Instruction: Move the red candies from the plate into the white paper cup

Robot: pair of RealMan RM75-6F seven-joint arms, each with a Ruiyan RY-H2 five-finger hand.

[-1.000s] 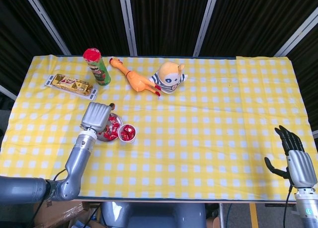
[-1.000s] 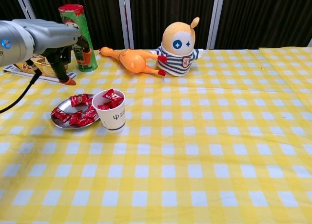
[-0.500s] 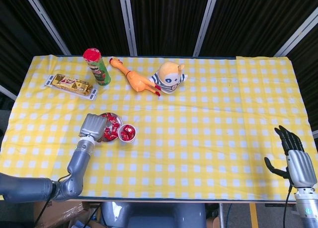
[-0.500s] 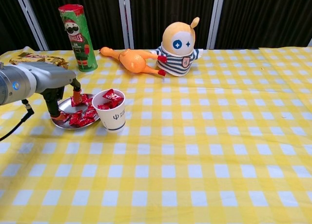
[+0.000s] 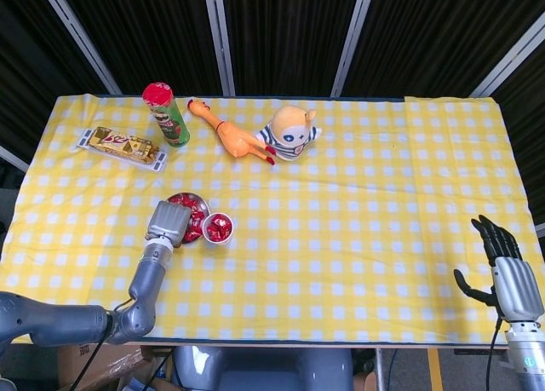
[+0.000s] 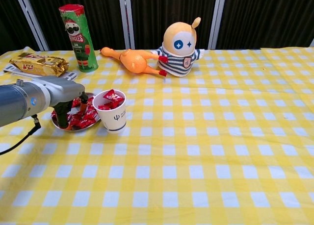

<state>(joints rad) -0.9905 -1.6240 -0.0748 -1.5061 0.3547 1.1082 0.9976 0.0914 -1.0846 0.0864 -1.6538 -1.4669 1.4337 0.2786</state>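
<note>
Chest view shows the left hand [image 6: 66, 105] low over the near-left side of the plate [image 6: 58, 125], its dark fingers [image 6: 63, 118] pointing down among the red candies [image 6: 82, 118]. They stand clearly apart at the tips, but whether a candy is pinched between them cannot be told from either view. From the head view, the left hand [image 5: 169, 222] covers the plate's left part, with candies showing along its far and right edges.

The white paper cup [image 6: 110, 111] stands touching the plate's right rim, and that placement makes sense: each candy has only a short trip over the rim. The cup already holds several red candies [image 6: 111, 100], heaped near its mouth, while a fair number remain on the plate, so the task looks partly done. The hand comes in from the side away from the cup, probably so the wrist does not knock the cup over when the fingers close.

The right hand [image 5: 509, 276] hangs off the table's near right corner, well apart from everything, fingers spread and holding nothing; it seems parked out of the way.

At the back of the yellow checked cloth [image 6: 206, 151] stand a crisp tube [image 6: 78, 37], a rubber chicken [image 6: 132, 60], a round striped toy [image 6: 180, 47] and a gold snack packet [image 6: 39, 63], none near the work
</note>
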